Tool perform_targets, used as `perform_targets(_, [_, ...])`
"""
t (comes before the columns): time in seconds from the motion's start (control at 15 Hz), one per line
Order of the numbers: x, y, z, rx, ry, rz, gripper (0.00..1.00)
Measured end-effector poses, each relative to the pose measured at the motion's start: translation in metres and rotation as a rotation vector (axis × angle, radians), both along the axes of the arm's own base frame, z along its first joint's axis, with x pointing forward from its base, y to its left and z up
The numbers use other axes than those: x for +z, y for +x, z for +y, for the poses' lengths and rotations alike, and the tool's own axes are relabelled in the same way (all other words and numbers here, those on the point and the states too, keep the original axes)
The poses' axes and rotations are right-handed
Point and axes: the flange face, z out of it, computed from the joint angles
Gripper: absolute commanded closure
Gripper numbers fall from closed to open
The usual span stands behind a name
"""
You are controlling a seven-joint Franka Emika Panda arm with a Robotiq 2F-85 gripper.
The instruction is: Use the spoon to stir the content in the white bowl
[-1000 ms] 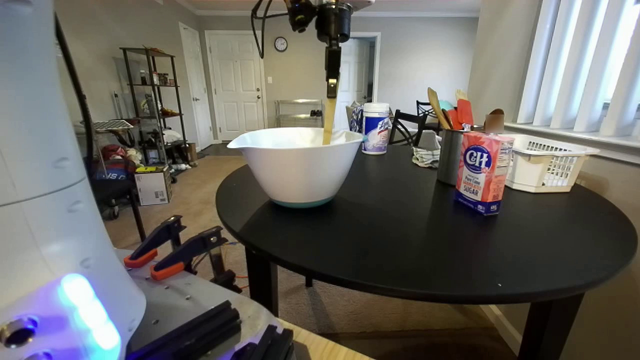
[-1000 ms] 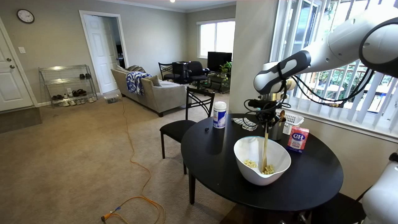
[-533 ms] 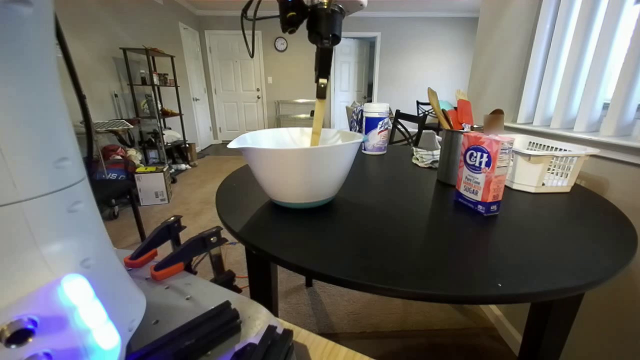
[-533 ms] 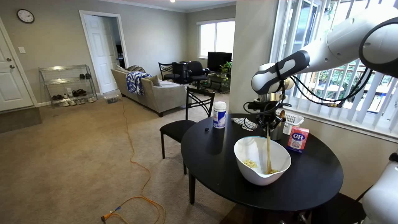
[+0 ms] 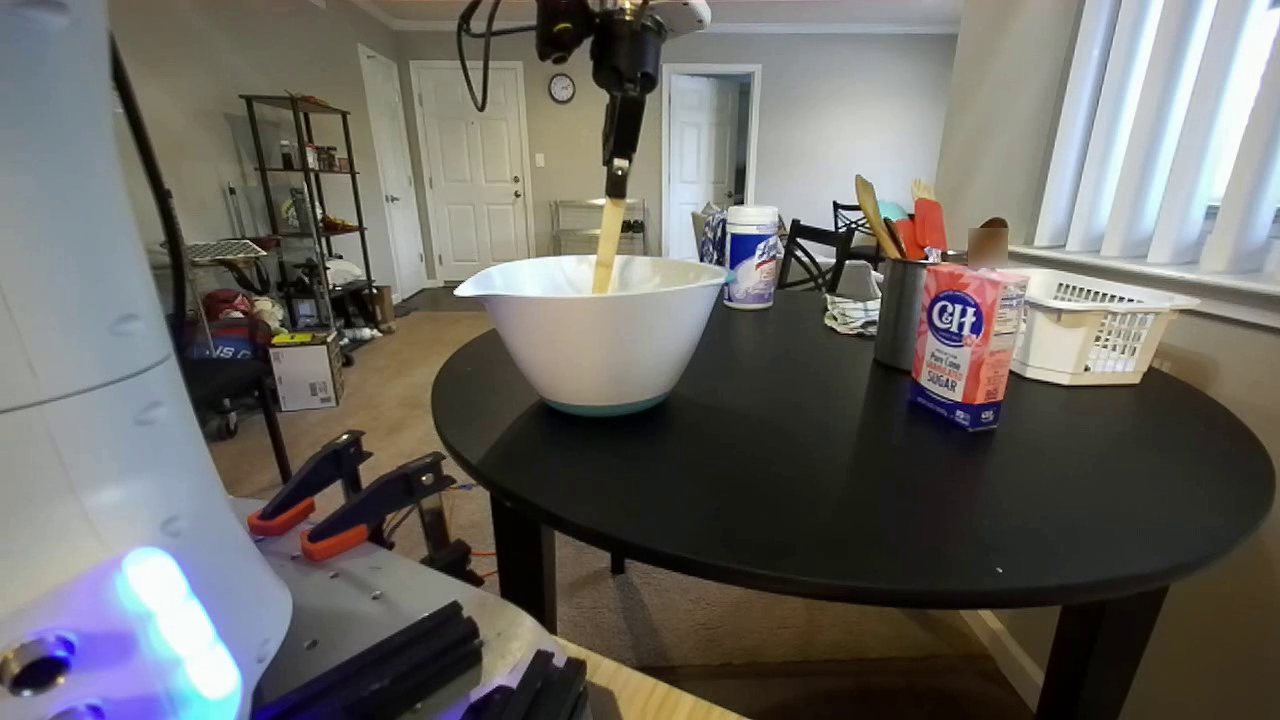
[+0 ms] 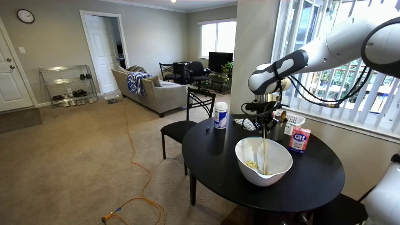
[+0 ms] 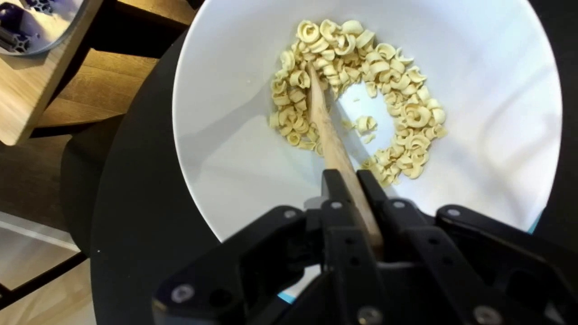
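The white bowl (image 5: 610,340) stands on the table in both exterior views (image 6: 257,179) and fills much of the wrist view (image 7: 221,67). Pale yellow curled pasta (image 7: 417,115) lies in a curved band on its bottom; some shows in an exterior view (image 6: 251,164). My gripper (image 7: 348,175) is above the bowl, shut on the upper handle of the pale wooden spoon (image 7: 332,142). The spoon reaches down into the bowl in both exterior views (image 5: 608,245) (image 6: 265,153), tilted a little. Its lower end is among the pasta and partly hidden by it.
On the round black table (image 5: 850,480) stand a wipes canister (image 5: 752,258), a sugar box (image 5: 962,345), a metal utensil holder (image 5: 898,320), a white basket (image 5: 1085,335) and a folded cloth (image 5: 852,315). A black chair (image 6: 179,129) stands beside the table.
My gripper and the spoon have moved left in an exterior view, toward the bowl's spout side. The pasta near the spoon is less visible from outside. The bowl stays in place.
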Motion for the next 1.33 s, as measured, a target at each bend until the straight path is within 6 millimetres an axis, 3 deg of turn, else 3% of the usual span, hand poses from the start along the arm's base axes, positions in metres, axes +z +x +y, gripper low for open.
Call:
perform_targets(0.27, [0.003, 0.002, 0.007, -0.03, 0.048, -0.005, 0.97])
perform_targets(0.73, [0.011, 0.013, 0.002, -0.149, 0.086, -0.074, 0.97])
perform_targets(1.33, [0.014, 0.029, -0.03, -0.221, 0.081, -0.209, 0.97])
